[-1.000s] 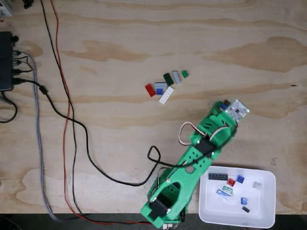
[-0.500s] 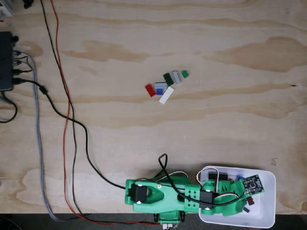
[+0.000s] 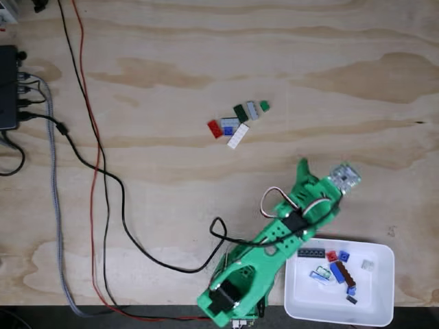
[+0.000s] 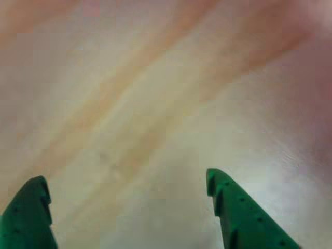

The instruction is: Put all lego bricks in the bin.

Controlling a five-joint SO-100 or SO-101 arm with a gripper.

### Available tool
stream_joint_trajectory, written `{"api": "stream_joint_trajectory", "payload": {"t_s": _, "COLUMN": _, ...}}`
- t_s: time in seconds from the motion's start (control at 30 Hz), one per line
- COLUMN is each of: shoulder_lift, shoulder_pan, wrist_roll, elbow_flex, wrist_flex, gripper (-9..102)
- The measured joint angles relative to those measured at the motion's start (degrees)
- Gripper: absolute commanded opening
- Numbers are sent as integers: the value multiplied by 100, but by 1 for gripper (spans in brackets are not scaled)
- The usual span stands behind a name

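Several lego bricks (image 3: 238,120) lie in a loose cluster on the wooden table in the fixed view: red, blue, grey, white, dark green and light green. The bin (image 3: 381,307), a shallow white tray at the lower right, holds several more bricks, among them a black plate (image 3: 312,253) and a blue and brown piece (image 3: 341,273). My green gripper (image 3: 317,170) hangs over bare wood above the bin and right of the cluster. In the other view the gripper (image 4: 124,179) is open, its fingers (image 4: 236,207) wide apart with only blurred wood grain between them.
Black, red and braided grey cables (image 3: 96,157) run down the left side of the table, and one black cable loops to the arm's base. A black box (image 3: 8,88) sits at the left edge. The table's front edge runs along the bottom.
The arm swung from over the bin back up over the table. A blue and brown piece now lies in the bin that was not there a second ago.
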Motion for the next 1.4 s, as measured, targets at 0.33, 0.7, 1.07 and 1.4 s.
{"api": "stream_joint_trajectory", "payload": {"t_s": 0.33, "shoulder_lift": -2751, "shoulder_pan": -3111, "wrist_roll": 967, "elbow_flex": -826, "wrist_flex": -229, "gripper": 26}}
{"api": "stream_joint_trajectory", "payload": {"t_s": 0.7, "shoulder_lift": -4421, "shoulder_pan": -4017, "wrist_roll": 1406, "elbow_flex": -2479, "wrist_flex": 782, "gripper": 11}}
{"api": "stream_joint_trajectory", "payload": {"t_s": 1.07, "shoulder_lift": -4755, "shoulder_pan": -3445, "wrist_roll": 1600, "elbow_flex": -2865, "wrist_flex": 633, "gripper": 0}}
{"api": "stream_joint_trajectory", "payload": {"t_s": 1.4, "shoulder_lift": -1362, "shoulder_pan": -659, "wrist_roll": 1556, "elbow_flex": -2364, "wrist_flex": 3753, "gripper": 0}}
